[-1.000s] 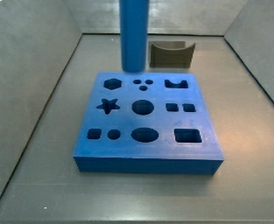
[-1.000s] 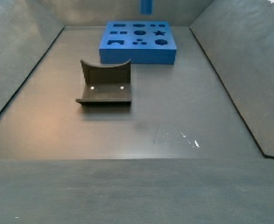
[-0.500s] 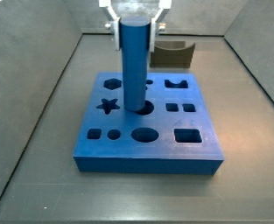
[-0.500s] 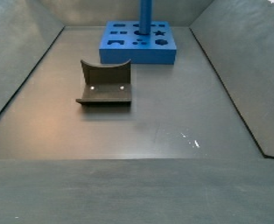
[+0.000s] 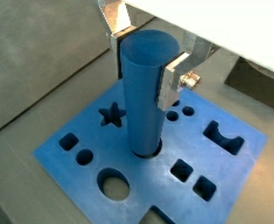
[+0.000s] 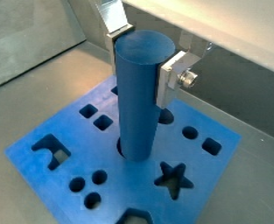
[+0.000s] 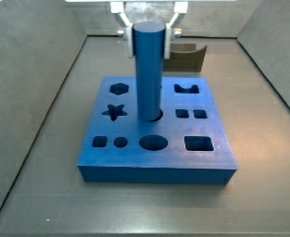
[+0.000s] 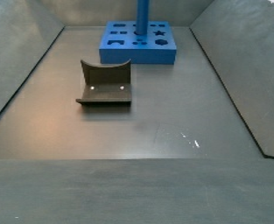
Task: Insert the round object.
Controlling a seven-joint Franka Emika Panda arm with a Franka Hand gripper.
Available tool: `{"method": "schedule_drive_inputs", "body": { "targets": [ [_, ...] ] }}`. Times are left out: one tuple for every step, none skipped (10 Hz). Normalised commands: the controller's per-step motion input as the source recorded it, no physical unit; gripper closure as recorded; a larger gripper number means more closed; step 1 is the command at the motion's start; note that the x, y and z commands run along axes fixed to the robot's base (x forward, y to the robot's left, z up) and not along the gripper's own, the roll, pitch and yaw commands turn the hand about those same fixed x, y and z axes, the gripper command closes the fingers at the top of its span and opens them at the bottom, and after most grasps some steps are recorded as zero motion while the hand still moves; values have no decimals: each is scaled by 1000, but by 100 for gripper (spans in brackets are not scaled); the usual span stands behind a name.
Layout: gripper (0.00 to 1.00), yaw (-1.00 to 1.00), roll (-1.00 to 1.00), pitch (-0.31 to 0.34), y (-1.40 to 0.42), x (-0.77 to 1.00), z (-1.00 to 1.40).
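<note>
The round object (image 7: 147,74) is now just over the blue block's (image 7: 159,155) centre hole; the gripper (image 5: 149,59) pinches its top, seemingly still upright.

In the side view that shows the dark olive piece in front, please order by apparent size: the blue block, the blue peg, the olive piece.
1. Blue block and olive piece: similar; the olive piece is nearer, so unsure.
2. Blue peg, held by the gripper just over a block hole.
</note>
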Motion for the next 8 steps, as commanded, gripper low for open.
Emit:
{"method": "schedule_drive_inputs", "body": {
  "targets": [
    [100,-17,91,0,0,109,-231],
    [100,0,66,0,0,0,-206],
    [100,0,59,-10,0,0,-229],
    [100,0,70,-21,0,0,-243],
    [100,0,0,0,0,111,-197],
    [100,0,0,0,0,143,-300],
    [100,0,0,-29,0,137,-351],
    [100,0,-7,-26,0,177,-414]
  ]
}}
